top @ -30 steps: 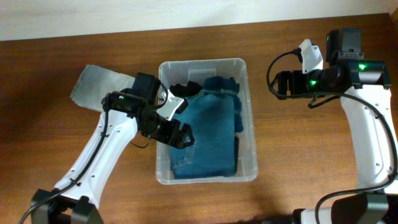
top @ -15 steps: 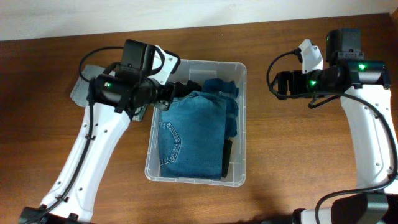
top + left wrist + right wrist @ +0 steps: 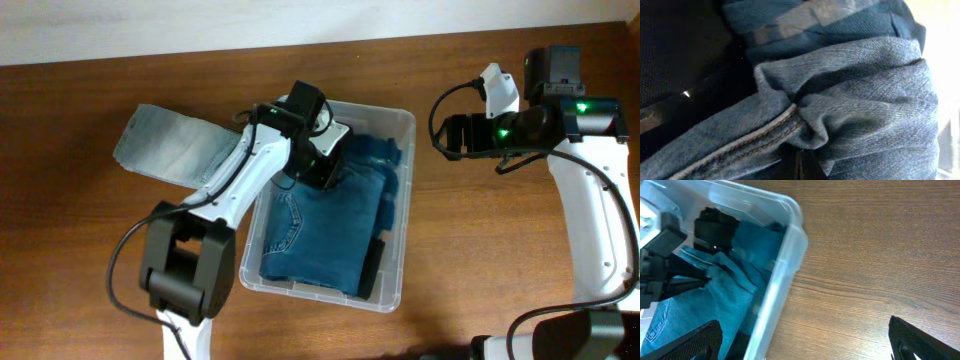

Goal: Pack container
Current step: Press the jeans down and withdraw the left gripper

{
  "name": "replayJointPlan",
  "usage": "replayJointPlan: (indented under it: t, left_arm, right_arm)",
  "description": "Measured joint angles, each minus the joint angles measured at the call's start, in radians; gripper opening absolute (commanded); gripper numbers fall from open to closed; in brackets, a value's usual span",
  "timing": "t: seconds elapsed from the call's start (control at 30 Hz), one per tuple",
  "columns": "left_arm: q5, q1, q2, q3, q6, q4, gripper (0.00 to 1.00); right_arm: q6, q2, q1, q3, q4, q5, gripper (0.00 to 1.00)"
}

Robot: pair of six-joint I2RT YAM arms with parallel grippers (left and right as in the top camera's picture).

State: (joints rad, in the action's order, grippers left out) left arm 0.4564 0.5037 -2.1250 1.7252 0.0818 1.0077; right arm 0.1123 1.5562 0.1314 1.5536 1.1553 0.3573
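Observation:
The clear container (image 3: 408, 190) lies skewed in mid-table with folded blue jeans (image 3: 320, 230) filling it and a black garment (image 3: 372, 262) along their right side. My left gripper (image 3: 322, 175) reaches in at the far end. In the left wrist view it (image 3: 797, 167) is shut, with a bunched fold of the jeans (image 3: 865, 100) pinched at its tips. My right gripper (image 3: 437, 135) hovers open over bare wood to the right of the container. In the right wrist view its fingers (image 3: 685, 342) stand wide apart, next to the container's rim (image 3: 785, 260).
A grey folded cloth (image 3: 165, 145) lies on the wooden table (image 3: 480, 250) left of the container, under the left arm. A white wall (image 3: 200, 25) runs along the table's far edge.
The left gripper has moved into the far end of the container and shut on the jeans. The container has slid and turned a little. The right arm has stayed put.

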Motion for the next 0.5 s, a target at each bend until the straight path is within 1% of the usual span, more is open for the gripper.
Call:
replayJointPlan:
  t: [0.07,0.2,0.27,0.3,0.37,0.4,0.43,0.47,0.5]
  left_arm:
    - [0.039,0.000,-0.013,0.024,-0.008,0.030,0.00]
    - [0.042,-0.003,-0.005,0.034,-0.015,0.051,0.01]
    - [0.011,-0.010,0.024,0.020,-0.018,0.056,0.06]
    - [-0.013,-0.012,0.042,0.014,-0.019,0.062,0.27]
    - [-0.100,-0.025,0.100,-0.003,-0.022,0.077,0.42]
    - [-0.131,-0.030,0.122,-0.007,-0.026,0.077,0.50]
    - [-0.164,-0.038,0.151,-0.009,-0.026,0.074,0.53]
    - [-0.191,-0.046,0.183,-0.009,-0.026,0.066,0.55]
    - [-0.211,-0.054,0.212,-0.010,-0.027,0.058,0.57]
  right_arm:
    - [0.000,0.000,0.000,0.000,0.000,0.000,0.98]
    - [0.000,0.000,0.000,0.000,0.000,0.000,0.98]
    - [0.000,0.000,0.000,0.000,0.000,0.000,0.98]
    - [0.000,0.000,0.000,0.000,0.000,0.000,0.98]
    - [0.000,0.000,0.000,0.000,0.000,0.000,0.99]
    - [-0.001,0.000,0.000,0.000,0.000,-0.002,0.79]
    - [-0.001,0.000,0.000,0.000,0.001,-0.013,0.62]
    - [0.000,0.000,0.000,0.000,0.002,-0.022,0.34]
    - [0.000,0.000,0.000,0.000,0.005,-0.029,0.14]
